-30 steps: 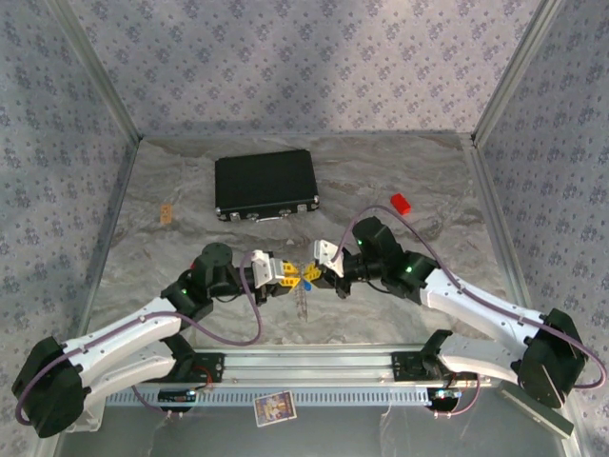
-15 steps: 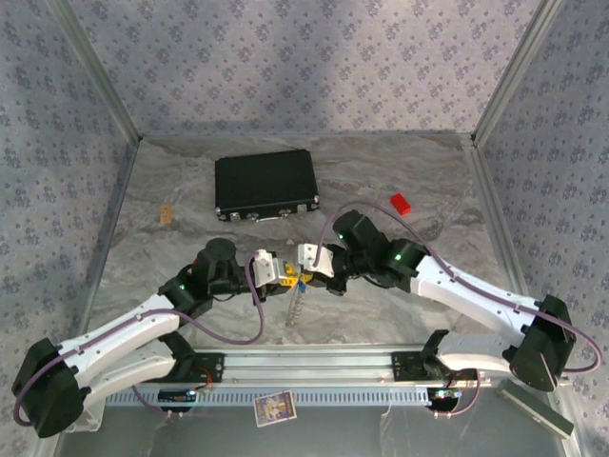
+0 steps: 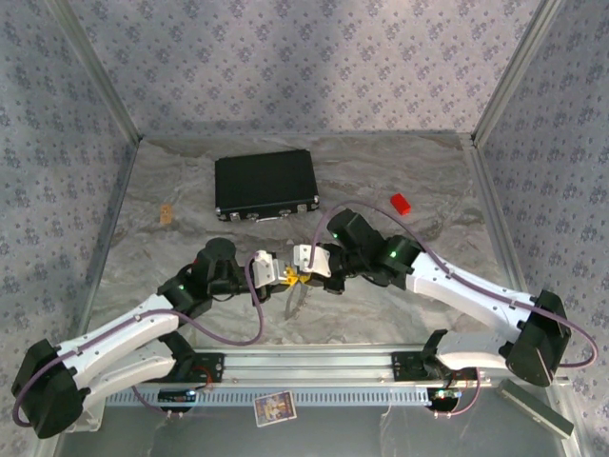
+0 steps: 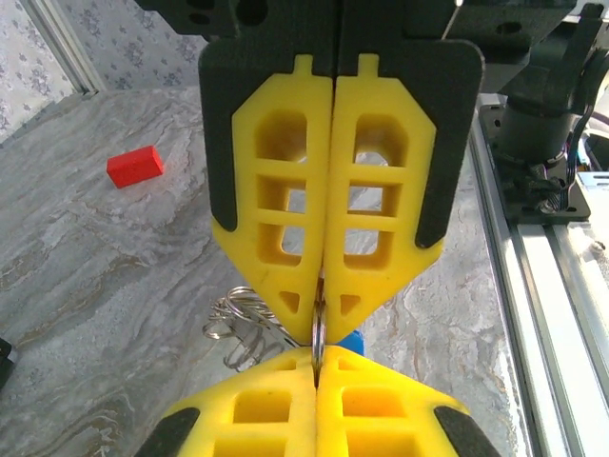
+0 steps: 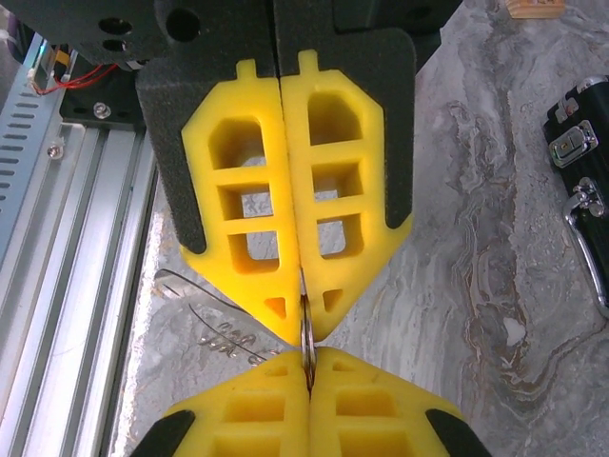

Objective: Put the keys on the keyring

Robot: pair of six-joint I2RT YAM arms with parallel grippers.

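Observation:
My two grippers meet tip to tip above the near middle of the table, the left gripper [image 3: 282, 275] facing the right gripper [image 3: 306, 268]. A thin metal ring of the keyring [image 4: 319, 328] stands edge-on between them. The left gripper [image 4: 319, 364] and the right gripper [image 4: 324, 303] are both shut on it. The right wrist view shows the same ring [image 5: 306, 335] pinched by the right gripper [image 5: 309, 369] and the left gripper [image 5: 303, 303]. The keyring's chain [image 3: 295, 301] and pale loop [image 5: 186, 286] hang below. One key's blue head [image 4: 351, 340] peeks out behind the fingertips.
A black case [image 3: 265, 184] lies at the back left of centre. A small red block [image 3: 401, 202] sits to its right. A small tan piece [image 3: 167, 213] lies near the left wall. The aluminium rail [image 3: 314, 362] runs along the near edge.
The right gripper has turned a little, with its fingertips still at the left gripper's. The left jaws have closed fully on the ring. The chain now hangs beneath both.

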